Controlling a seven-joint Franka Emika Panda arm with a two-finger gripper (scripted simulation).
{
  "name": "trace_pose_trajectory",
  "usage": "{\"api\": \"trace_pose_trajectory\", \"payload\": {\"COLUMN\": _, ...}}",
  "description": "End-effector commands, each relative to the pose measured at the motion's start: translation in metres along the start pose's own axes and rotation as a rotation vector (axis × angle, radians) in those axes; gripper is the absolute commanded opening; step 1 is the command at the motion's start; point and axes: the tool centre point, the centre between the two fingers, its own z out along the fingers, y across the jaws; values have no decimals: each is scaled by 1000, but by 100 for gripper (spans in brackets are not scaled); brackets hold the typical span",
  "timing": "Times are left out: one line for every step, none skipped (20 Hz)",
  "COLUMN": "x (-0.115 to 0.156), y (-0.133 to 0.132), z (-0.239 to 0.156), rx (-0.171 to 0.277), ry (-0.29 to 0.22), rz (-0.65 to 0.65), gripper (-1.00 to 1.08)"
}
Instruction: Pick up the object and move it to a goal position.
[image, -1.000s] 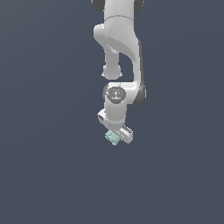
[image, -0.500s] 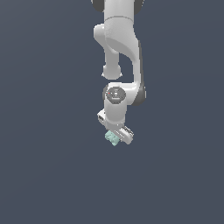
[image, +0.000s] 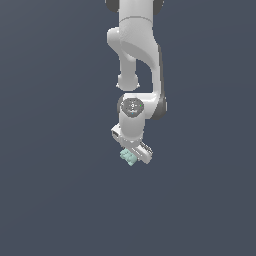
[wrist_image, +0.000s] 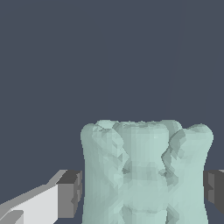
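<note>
**Mint block in the gripper's grasp**

The white gripper (wrist_image: 142, 188) is clamped on the object (wrist_image: 144, 173), a pale mint-green, lumpy, studded block. Dark grey pads (wrist_image: 70, 192) press its flanks at 3 and 9 o'clock. The smooth arm (image: 135, 65) hangs above.

No text, label, brand, number or sign can be read in either view. The arm (image: 134, 60) has a small round mark on its wrist joint in the exterior view, but it is too small and blurred to make out. The object (wrist_image: 144, 170) and the plain dark background carry no writing.
</note>
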Motion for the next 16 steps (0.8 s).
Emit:
{"api": "trace_pose_trajectory", "payload": {"x": -1, "y": 3, "z": -5, "rx": 0, "ry": 0, "rz": 0, "gripper": -100}}
{"api": "trace_pose_trajectory", "payload": {"x": -2, "y": 4, "z": -8, "rx": 0, "ry": 0, "rz": 0, "gripper": -100}}
{"api": "trace_pose_trajectory", "payload": {"x": -3, "y": 6, "z": -12, "rx": 0, "ry": 0, "rz": 0, "gripper": -100}}
{"api": "trace_pose_trajectory", "payload": {"x": -4, "y": 8, "z": -15, "rx": 0, "ry": 0, "rz": 1, "gripper": -100}}
{"api": "trace_pose_trajectory", "payload": {"x": -5, "y": 10, "z": -19, "rx": 0, "ry": 0, "rz": 1, "gripper": -100}}
{"api": "trace_pose_trajectory", "payload": {"x": -6, "y": 12, "z": -24, "rx": 0, "ry": 0, "rz": 1, "gripper": -100}}
{"api": "trace_pose_trajectory", "payload": {"x": -8, "y": 15, "z": -28, "rx": 0, "ry": -1, "rz": 1, "gripper": -100}}
{"api": "trace_pose_trajectory", "payload": {"x": -9, "y": 18, "z": -34, "rx": 0, "ry": -1, "rz": 1, "gripper": -100}}
{"api": "trace_pose_trajectory", "payload": {"x": -11, "y": 21, "z": -39, "rx": -1, "ry": -2, "rz": 1, "gripper": -100}}
{"api": "trace_pose_trajectory", "payload": {"x": -12, "y": 24, "z": -45, "rx": -1, "ry": -2, "rz": 1, "gripper": -100}}
{"api": "trace_pose_trajectory", "payload": {"x": -14, "y": 28, "z": -52, "rx": -1, "ry": -2, "rz": 1, "gripper": -100}}
{"api": "trace_pose_trajectory", "payload": {"x": -16, "y": 31, "z": -59, "rx": -2, "ry": -3, "rz": 2, "gripper": -100}}
{"api": "trace_pose_trajectory", "payload": {"x": -18, "y": 35, "z": -66, "rx": -2, "ry": -3, "rz": 2, "gripper": -100}}
{"api": "trace_pose_trajectory", "payload": {"x": -20, "y": 39, "z": -74, "rx": -2, "ry": -3, "rz": 2, "gripper": -100}}
{"api": "trace_pose_trajectory", "payload": {"x": -22, "y": 43, "z": -82, "rx": -3, "ry": -4, "rz": 2, "gripper": -100}}
{"api": "trace_pose_trajectory", "payload": {"x": -24, "y": 47, "z": -90, "rx": -3, "ry": -4, "rz": 2, "gripper": -100}}
